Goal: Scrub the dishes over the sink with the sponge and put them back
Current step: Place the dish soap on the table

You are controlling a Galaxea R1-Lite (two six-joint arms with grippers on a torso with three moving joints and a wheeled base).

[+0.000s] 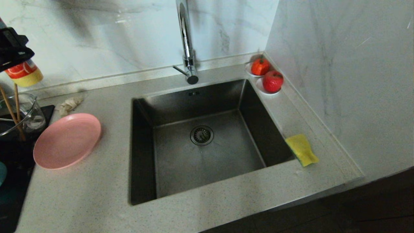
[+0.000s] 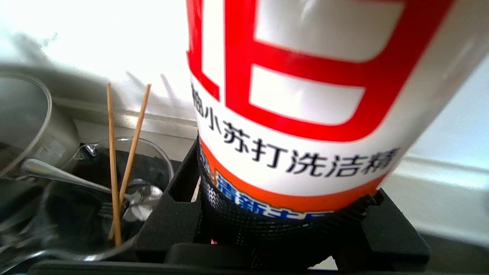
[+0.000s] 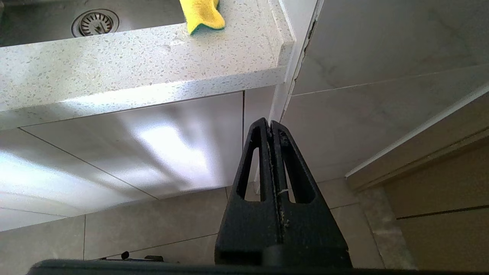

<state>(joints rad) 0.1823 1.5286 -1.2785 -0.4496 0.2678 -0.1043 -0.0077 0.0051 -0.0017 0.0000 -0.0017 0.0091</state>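
Note:
The pink plate (image 1: 67, 140) lies on the counter left of the sink (image 1: 226, 155). A teal sliver of the bowl (image 1: 1, 173) shows at the far left edge. On the sink's right rim rests the yellow sponge (image 1: 301, 149) (image 3: 201, 14). My left gripper (image 1: 13, 48) (image 2: 286, 183) is raised at the far left above the glass cup, shut on a white, red and orange dish soap bottle (image 1: 24, 72) (image 2: 305, 95). My right gripper (image 3: 270, 124) hangs shut and empty below the counter's front edge.
A glass cup with chopsticks (image 1: 19, 113) (image 2: 114, 183) stands on a black mat (image 1: 13, 194) beside the plate. A beige rag (image 1: 69, 105) lies behind the plate. The chrome tap (image 1: 187, 42) rises behind the sink. Two red fruits on saucers (image 1: 272, 81) sit at the back right corner.

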